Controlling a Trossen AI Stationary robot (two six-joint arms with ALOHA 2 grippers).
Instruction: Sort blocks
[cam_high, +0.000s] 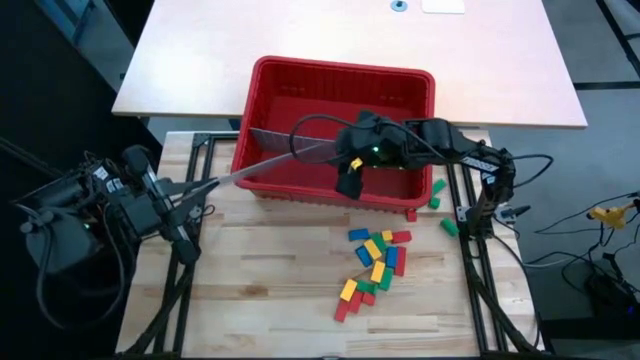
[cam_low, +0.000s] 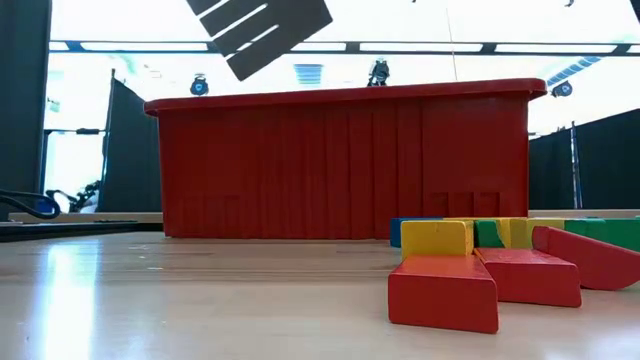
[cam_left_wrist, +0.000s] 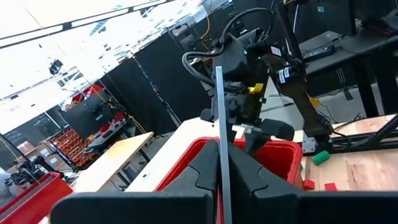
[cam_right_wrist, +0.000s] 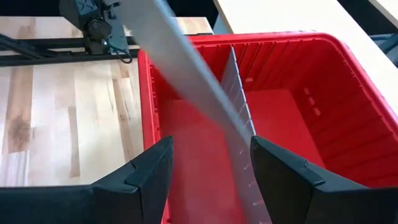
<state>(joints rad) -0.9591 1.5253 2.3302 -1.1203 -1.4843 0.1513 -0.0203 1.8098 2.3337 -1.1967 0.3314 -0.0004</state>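
The sorting is barely beginning, by the look of it: no blocks are showing inside the red bin (cam_high: 300, 80), and what is going on now is the fitting of grey dividers, not the moving of any brick.

On the left, the left gripper (cam_high: 205, 185) is reaching from the table's left edge toward the bin, its fingers (cam_left_wrist: 199, 171) closed on the near end of a long grey slotted panel (cam_high: 270, 160), which it is holding edge-on and angling up over the bin's front-left rim. In the low view the panel's slotted far end is hanging tilted in the air above the bin.

In the middle, a second grey divider (cam_right_wrist: 239, 118) is already standing upright inside the bin, splitting its floor.

Further right, the right gripper (cam_high: 350, 178) is hovering over the bin's front wall, pointing down into it; its fingers (cam_right_wrist: 149, 171) are spread wide and gripping nothing.

To the right and in front of the bin, the blocks (cam_high: 375, 265) are lying mixed in a loose heap on the wooden table (cam_high: 260, 290), red, green, blue and yellow together, with a few green and red strays (cam_high: 437, 188) near the bin's front-right corner. All of them are waiting to be sorted.
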